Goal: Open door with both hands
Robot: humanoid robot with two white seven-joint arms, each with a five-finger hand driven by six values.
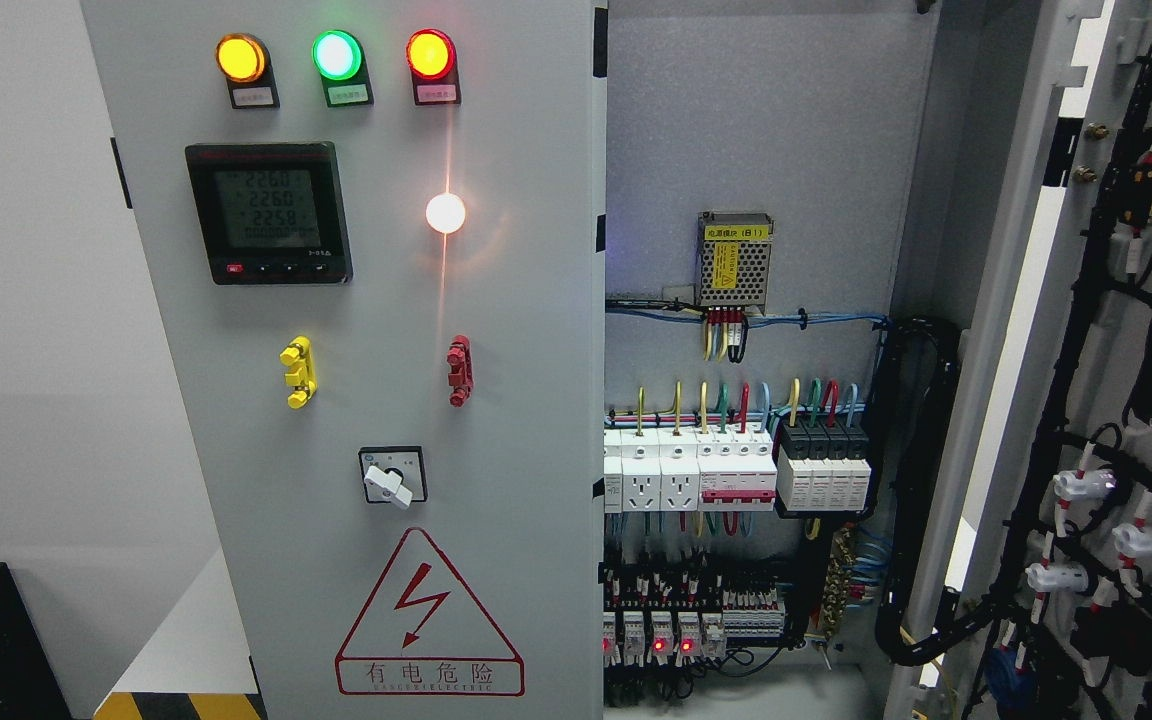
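**Desk:** Where is the door, and how does it stand?

**Me:** I see two leaves of a grey electrical cabinet. The right door (1126, 400) is swung wide open at the picture's right, its inner face toward me, strung with black cable bundles and white cylindrical fittings. The left door (496, 420) fills the middle-left and looks shut, a flat matte-grey painted metal sheet.

**Desk:** And the hands?

**Me:** I can't see either hand or arm from the head camera, so I cannot tell how their fingers stand or whether they hold anything.

**Desk:** What's on the left door?

**Me:** Three round lit lamps along the top: amber (240, 57), green (336, 54), red (430, 53). Below, a square black meter (268, 212) whose display reads roughly 226.0, 226.0, 225.8. Then a yellow handle (297, 372), a red handle (459, 370), a white rotary switch (392, 478) on a black plate, and a red triangular warning sign (428, 615) with a lightning bolt and "有电危险".

**Desk:** Inside?

**Me:** A perforated metal power supply (734, 258) with a yellow label, white circuit breakers (726, 470) fed by coloured wires, and small terminal blocks (676, 625) with red lights lower down.
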